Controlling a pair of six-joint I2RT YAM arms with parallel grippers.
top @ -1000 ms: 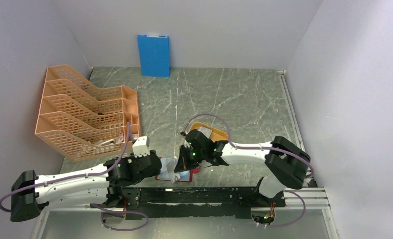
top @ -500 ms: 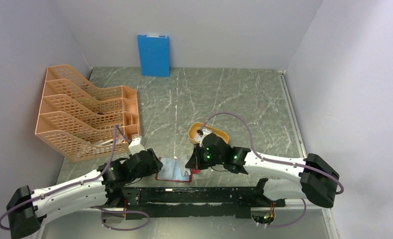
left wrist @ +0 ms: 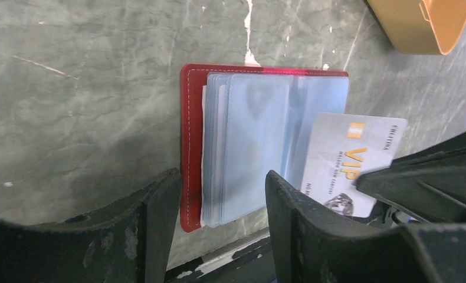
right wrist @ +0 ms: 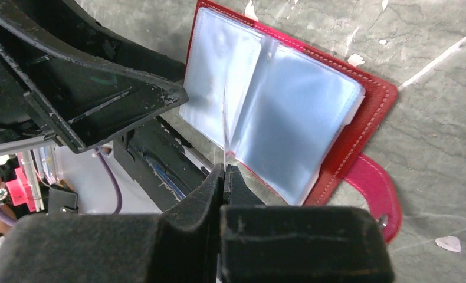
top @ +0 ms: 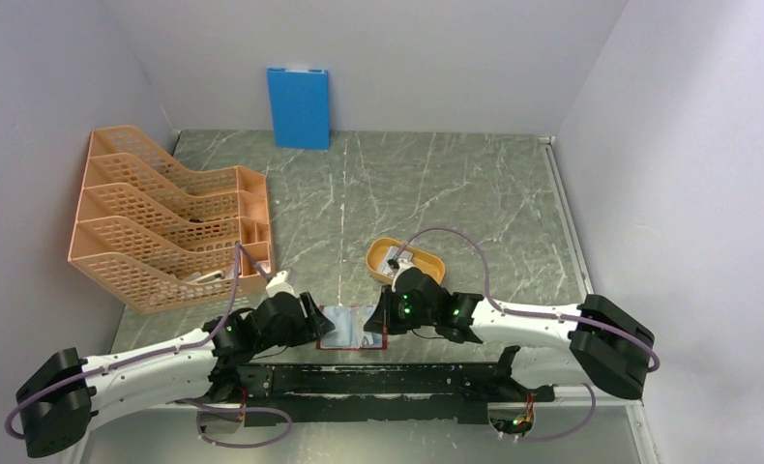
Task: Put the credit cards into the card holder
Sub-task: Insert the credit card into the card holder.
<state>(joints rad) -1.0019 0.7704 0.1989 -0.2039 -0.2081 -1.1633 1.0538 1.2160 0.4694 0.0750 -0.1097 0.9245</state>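
Right claw [right wrist: 223,170] pinches a card [left wrist: 348,159] over the wallet [left wrist: 190,147]'s right edge. Left claw [left wrist: 220,180] is part open, straddling its near edge.

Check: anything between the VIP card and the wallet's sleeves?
Nothing visible. The VIP card, pinched in the shut right gripper, hangs right at the open card holder, overlapping the right page of its clear sleeves. The left gripper straddles the left page, jaws apart, off the card's path.
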